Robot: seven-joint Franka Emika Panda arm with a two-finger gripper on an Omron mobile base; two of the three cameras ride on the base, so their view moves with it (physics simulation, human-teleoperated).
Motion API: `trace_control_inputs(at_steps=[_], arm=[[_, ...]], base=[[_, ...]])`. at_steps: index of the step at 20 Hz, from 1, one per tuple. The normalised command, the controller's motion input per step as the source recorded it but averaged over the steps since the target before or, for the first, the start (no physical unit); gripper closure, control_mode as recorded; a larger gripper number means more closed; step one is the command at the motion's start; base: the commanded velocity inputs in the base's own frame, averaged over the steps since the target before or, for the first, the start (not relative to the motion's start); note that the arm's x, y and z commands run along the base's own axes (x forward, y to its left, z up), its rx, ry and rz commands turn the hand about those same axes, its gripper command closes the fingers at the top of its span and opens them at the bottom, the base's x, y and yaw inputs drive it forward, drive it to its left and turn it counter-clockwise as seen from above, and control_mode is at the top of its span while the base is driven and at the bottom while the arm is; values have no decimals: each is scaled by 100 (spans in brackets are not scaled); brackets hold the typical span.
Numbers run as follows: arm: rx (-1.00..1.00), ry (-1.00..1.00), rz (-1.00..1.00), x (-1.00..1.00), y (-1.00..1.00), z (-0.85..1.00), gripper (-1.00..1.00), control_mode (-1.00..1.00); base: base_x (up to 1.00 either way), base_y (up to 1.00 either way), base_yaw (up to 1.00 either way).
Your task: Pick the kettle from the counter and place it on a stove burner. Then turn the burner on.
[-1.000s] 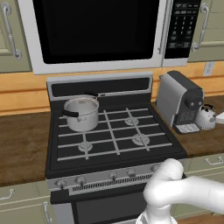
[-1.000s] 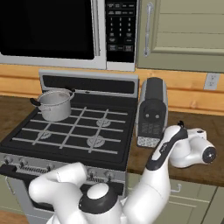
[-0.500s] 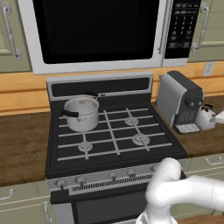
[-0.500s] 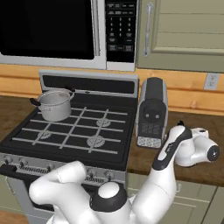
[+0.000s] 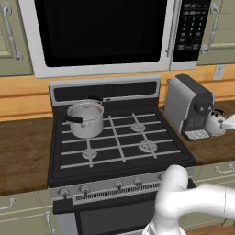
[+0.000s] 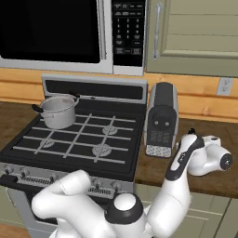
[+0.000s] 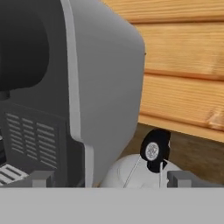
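1. Your gripper [image 7: 107,179] hangs just in front of the kettle [image 7: 140,171]. Its fingers [image 7: 181,178] are spread wide and hold nothing.
2. The kettle sits on the counter [image 5: 215,147], just right of the coffee machine [image 5: 189,106], so you are on the reach-and-pick step.
3. Next, I judge, move forward to the black handle and close on it without brushing the machine.
4. Farther left, the near right burner [image 5: 148,147] lies free. A pot [image 5: 86,119] stands over the back left one.

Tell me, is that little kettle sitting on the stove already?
No, the kettle stands on the counter right of the coffee machine, off the stove.
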Motion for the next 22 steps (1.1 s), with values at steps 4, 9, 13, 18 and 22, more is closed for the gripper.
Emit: trace_control_inputs(at_steps=[4, 9, 13, 18, 22], arm=[[0, 0, 1, 28, -18, -12, -100, -100], [0, 0, 0, 25, -26, -11, -100, -100], [0, 0, 0, 24, -22, -14, -100, -100], [0, 0, 0, 25, -15, -18, -100, -100], [0, 0, 0, 21, -10, -24, -100, -100]], base=[[0, 0, 0], [0, 0, 0], [0, 0, 0], [0, 0, 0], [0, 0, 0]])
